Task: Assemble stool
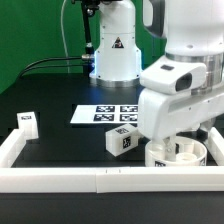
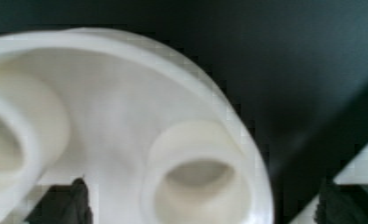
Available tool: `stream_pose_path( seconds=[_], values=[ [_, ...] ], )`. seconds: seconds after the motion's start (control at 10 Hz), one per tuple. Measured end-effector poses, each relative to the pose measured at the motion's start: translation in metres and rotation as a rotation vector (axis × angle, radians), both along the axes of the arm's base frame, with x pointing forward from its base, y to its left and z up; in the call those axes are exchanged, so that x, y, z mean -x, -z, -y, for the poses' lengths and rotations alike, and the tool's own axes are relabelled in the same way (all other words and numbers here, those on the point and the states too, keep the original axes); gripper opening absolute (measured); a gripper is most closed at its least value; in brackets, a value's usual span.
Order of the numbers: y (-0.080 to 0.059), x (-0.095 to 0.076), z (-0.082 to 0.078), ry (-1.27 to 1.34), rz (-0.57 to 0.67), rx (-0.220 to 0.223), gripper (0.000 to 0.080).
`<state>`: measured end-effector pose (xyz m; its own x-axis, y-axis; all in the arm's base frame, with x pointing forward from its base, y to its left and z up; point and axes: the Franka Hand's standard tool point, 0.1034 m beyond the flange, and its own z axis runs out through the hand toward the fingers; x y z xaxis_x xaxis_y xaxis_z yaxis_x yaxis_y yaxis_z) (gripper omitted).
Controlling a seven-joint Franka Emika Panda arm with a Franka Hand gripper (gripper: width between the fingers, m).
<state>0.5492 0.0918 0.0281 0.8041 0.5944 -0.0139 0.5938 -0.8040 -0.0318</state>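
Observation:
The white round seat disc (image 1: 180,153) lies at the exterior view's lower right, against the front border rail. In the wrist view the disc (image 2: 110,110) fills most of the frame, with a round leg socket (image 2: 202,178) close to the camera. My gripper (image 2: 191,206) is low over the disc, jaws wide apart, with the dark fingertips (image 2: 60,200) on either side of the socket area. A dark gap shows between the disc's rim and the other finger. One tagged white leg (image 1: 120,140) lies just beside the disc. Another leg (image 1: 27,122) lies at the far left.
The marker board (image 1: 108,114) lies flat mid-table behind the near leg. A long white border rail (image 1: 100,178) runs along the front and up the left side. The arm's base (image 1: 113,55) stands at the back. The fingers show below the bulky wrist (image 1: 172,100) in the exterior view.

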Motion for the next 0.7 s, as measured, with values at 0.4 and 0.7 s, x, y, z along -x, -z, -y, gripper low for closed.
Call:
stream_pose_path(
  seconds=[0.4, 0.7],
  values=[
    [-0.049, 0.024, -0.015, 0.062, -0.01, 0.006, 0.0649],
    [-0.047, 0.025, -0.014, 0.071, -0.013, 0.008, 0.0649]
  ],
)
